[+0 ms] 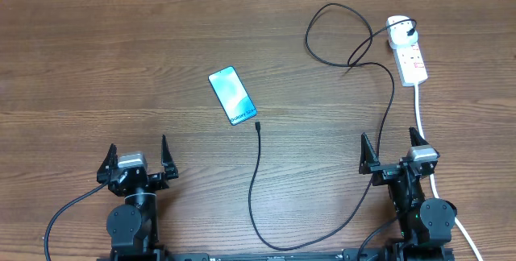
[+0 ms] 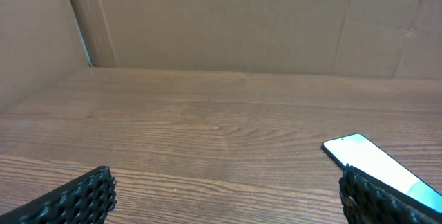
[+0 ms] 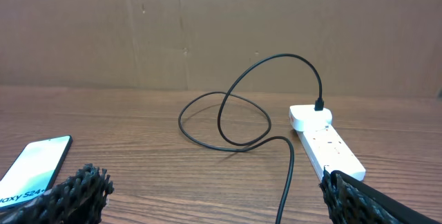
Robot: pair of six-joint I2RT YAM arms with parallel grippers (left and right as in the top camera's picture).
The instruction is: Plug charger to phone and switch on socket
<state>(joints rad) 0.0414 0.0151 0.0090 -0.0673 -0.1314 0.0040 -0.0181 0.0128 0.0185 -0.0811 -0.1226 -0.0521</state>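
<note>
Black plug tip (image 1: 258,126) of the thin charger cable (image 1: 258,144) lay just beside the slim teal-screened phone's (image 1: 230,95) 5 o'clock end, roughly 9 o'clock from the released right gripper (image 1: 389,140); the left gripper (image 1: 138,147) was released too.

Both arms are done in matte black, pretty much all over. On the left arm (image 1: 129,217) a silver-grey block (image 1: 131,162) is mounted at the wrist above a round black joint housing, and the same is seen on the right arm (image 1: 431,217). The left gripper (image 1: 137,150) and right gripper (image 1: 389,142) are fitted with thin pointed fingers (image 1: 165,155), and their pads (image 2: 76,200) are covered in rubbery studs. A thin black cable (image 1: 58,217) is looped off the left base at 8 o'clock.
</note>
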